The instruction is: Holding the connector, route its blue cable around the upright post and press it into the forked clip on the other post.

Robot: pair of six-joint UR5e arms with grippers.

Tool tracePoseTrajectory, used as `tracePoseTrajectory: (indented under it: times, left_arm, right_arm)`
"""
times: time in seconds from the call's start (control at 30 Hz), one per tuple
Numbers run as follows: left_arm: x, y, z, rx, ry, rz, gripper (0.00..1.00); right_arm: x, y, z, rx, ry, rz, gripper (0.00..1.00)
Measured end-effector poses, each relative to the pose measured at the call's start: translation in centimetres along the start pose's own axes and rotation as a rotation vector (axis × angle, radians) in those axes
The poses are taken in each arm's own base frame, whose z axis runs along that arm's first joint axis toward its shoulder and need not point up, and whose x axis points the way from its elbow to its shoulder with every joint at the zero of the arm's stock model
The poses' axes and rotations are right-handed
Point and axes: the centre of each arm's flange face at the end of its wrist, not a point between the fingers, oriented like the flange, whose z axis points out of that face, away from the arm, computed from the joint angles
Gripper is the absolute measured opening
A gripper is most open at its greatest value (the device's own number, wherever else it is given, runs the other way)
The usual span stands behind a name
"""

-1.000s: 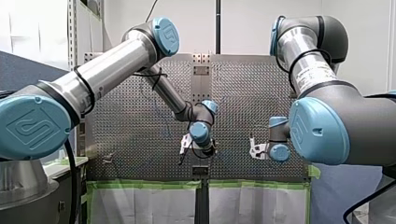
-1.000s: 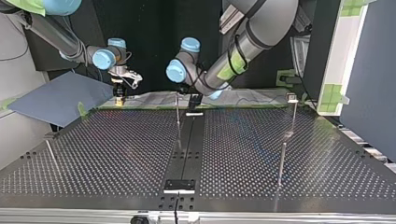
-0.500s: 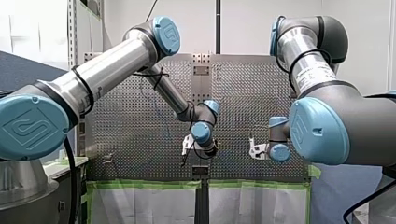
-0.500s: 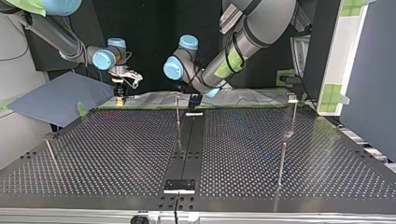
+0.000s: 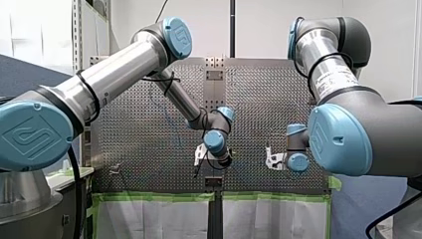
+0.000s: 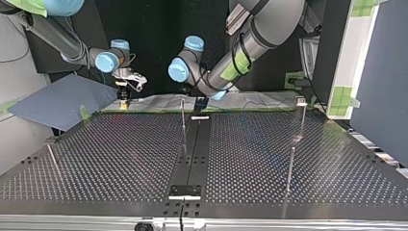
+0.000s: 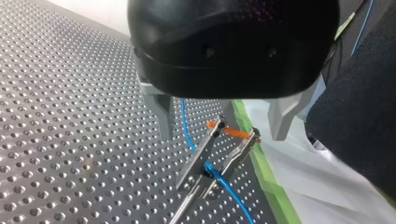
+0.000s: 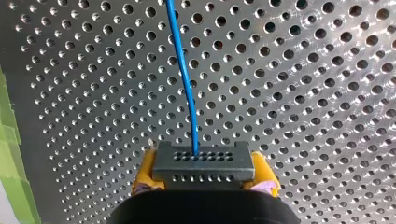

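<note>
My right gripper [image 8: 204, 184] is shut on the grey connector [image 8: 204, 163], held between its yellow pads [image 8: 145, 175]. The blue cable [image 8: 184, 79] leaves the connector and runs away over the perforated table [image 8: 303, 93]. In the left wrist view my left gripper [image 7: 222, 136] is open, its metal fingers [image 7: 161, 114] standing either side of the forked clip [image 7: 219, 149] with orange tips. The blue cable [image 7: 219, 179] passes through that fork. In the top view my right gripper [image 6: 123, 97] is at the far left and my left gripper [image 6: 191, 95] is by the middle post [image 6: 183, 118].
Further thin posts stand at the top view's right [image 6: 302, 120] and right front [image 6: 290, 168], and one leans at the left [image 6: 53, 161]. A black strip [image 6: 192, 149] runs down the table's middle. Green tape [image 5: 154, 196] edges the table over white sheeting.
My left arm's wrist has shifted a little toward the top view's left, near the middle post. My right arm and the connector have not moved.
</note>
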Motion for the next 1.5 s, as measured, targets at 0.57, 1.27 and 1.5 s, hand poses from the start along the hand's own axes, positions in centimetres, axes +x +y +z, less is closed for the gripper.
tracePoseTrajectory:
  times: [0.57, 1.27, 1.5]
  left_arm:
    - [0.1, -0.3, -0.4, -0.023, 0.001, 0.009, 1.0]
    - [-4.2, 1.1, -5.7, 0.033, -0.139, -0.106, 1.0]
    - [-5.6, 1.2, -8.2, 0.076, -0.202, -0.18, 1.0]
  right_arm:
    - [0.0, 0.0, 0.0, 0.003, -0.005, 0.0, 0.0]
    - [0.0, -0.1, 0.0, 0.008, -0.003, 0.001, 0.0]
    - [0.0, -0.2, -0.1, 0.014, -0.006, 0.004, 0.0]
